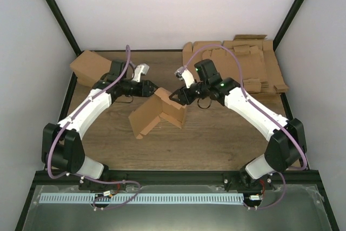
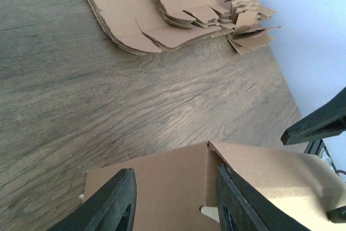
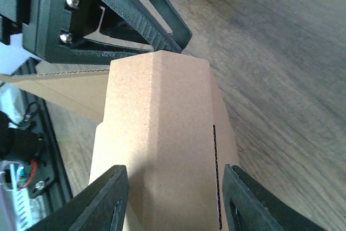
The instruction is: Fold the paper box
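Note:
The paper box (image 1: 158, 113), a brown die-cut piece, stands partly folded in the middle of the table, one long panel leaning down to the left. My left gripper (image 1: 152, 88) sits at its top far edge and my right gripper (image 1: 175, 97) at its upper right. In the left wrist view the box (image 2: 173, 187) stands upright at the left gripper (image 2: 175, 170), whose jaws stand apart over the panel. A creased flap (image 3: 162, 133) runs under the right gripper (image 3: 174, 168), whose jaws are apart too. Neither pair pinches the cardboard.
A thick pile of flat cardboard sheets (image 1: 243, 66) lies at the back right, also seen from the left wrist (image 2: 162, 9). Compact brown cartons (image 1: 89, 67) sit at the back left. White walls and black frame posts close the table's sides.

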`<act>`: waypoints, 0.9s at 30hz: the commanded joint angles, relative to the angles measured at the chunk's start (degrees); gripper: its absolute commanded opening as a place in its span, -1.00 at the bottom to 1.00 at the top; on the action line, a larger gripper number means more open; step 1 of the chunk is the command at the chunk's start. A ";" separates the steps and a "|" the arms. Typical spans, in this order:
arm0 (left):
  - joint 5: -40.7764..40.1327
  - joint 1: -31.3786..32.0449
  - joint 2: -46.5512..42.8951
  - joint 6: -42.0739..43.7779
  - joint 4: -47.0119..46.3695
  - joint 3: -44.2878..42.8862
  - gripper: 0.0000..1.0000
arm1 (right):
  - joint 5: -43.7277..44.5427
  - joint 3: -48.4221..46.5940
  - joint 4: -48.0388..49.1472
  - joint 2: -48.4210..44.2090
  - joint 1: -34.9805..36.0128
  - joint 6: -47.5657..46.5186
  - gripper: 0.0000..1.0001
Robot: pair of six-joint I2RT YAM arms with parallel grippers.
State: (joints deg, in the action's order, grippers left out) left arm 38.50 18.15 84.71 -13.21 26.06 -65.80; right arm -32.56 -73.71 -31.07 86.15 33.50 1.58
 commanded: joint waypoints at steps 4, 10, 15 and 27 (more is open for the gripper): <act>-1.20 0.27 -3.53 -1.74 -0.17 -0.28 -0.11 | 16.76 -1.67 -2.80 -0.82 3.82 -6.02 -0.07; -2.06 0.21 -5.09 -2.43 0.18 -0.40 -0.06 | 24.33 -1.89 -4.06 0.11 7.66 -7.21 0.03; -2.83 0.18 -5.95 -1.35 1.25 0.51 0.00 | 26.30 -1.53 -4.35 0.58 8.91 -7.14 0.07; -22.07 1.90 -11.02 13.48 15.79 -1.95 0.63 | 26.65 -1.61 -4.43 0.60 9.35 -7.03 0.11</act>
State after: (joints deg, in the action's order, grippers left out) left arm 26.70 18.46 77.82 -5.39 36.99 -67.51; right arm -7.90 -74.39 -31.88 85.34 42.37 -4.47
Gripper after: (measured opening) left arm 0.806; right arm 0.550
